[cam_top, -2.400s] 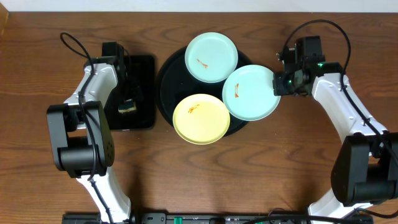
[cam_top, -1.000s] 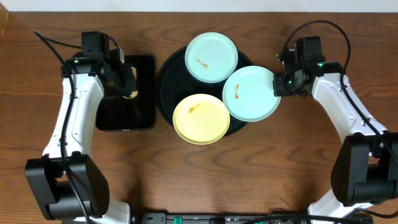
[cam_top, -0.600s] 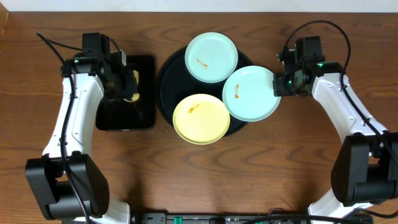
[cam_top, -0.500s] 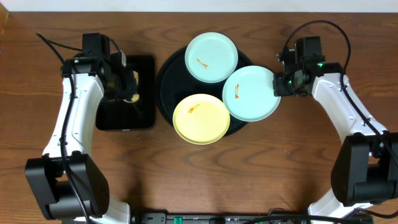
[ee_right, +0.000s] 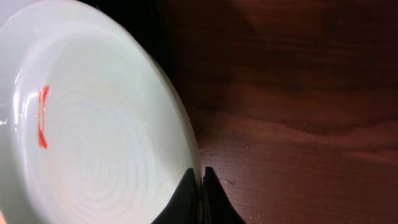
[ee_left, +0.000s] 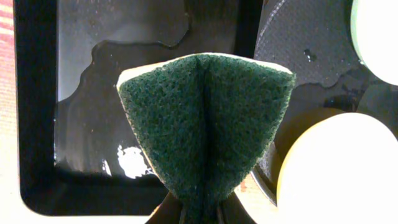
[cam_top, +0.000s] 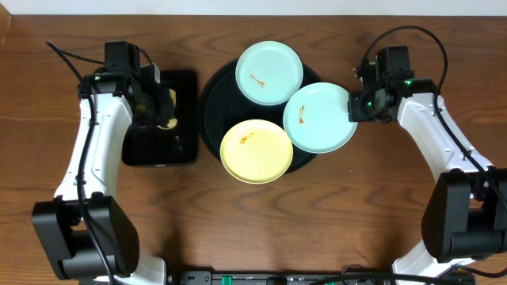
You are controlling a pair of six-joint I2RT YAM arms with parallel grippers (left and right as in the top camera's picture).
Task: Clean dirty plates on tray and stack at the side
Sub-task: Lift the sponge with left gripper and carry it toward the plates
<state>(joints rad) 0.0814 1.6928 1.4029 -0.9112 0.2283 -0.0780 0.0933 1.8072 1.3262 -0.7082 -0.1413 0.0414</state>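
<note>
Pinching a folded green sponge (ee_left: 205,124) between its closed fingers, the left gripper (cam_top: 162,111) hangs over the wet rectangular tray (cam_top: 182,142) that sits just left of the tray (cam_top: 212,95). All three plates lie on the tray. The yellow plate (cam_top: 255,150) is at its near edge, the far mint plate (cam_top: 269,73) at its back, and the right mint plate (cam_top: 318,119) overhangs its right rim. Each carries an orange smear. The right gripper (ee_right: 200,186) stands off the tray's right side, its fingers pressed together on the outer rim of the right mint plate.

What matters next, to my eye, is that the sponge must travel rightward across the tray. The yellow plate lies closest to the left arm, while the steadied plate is farthest from it.
</note>
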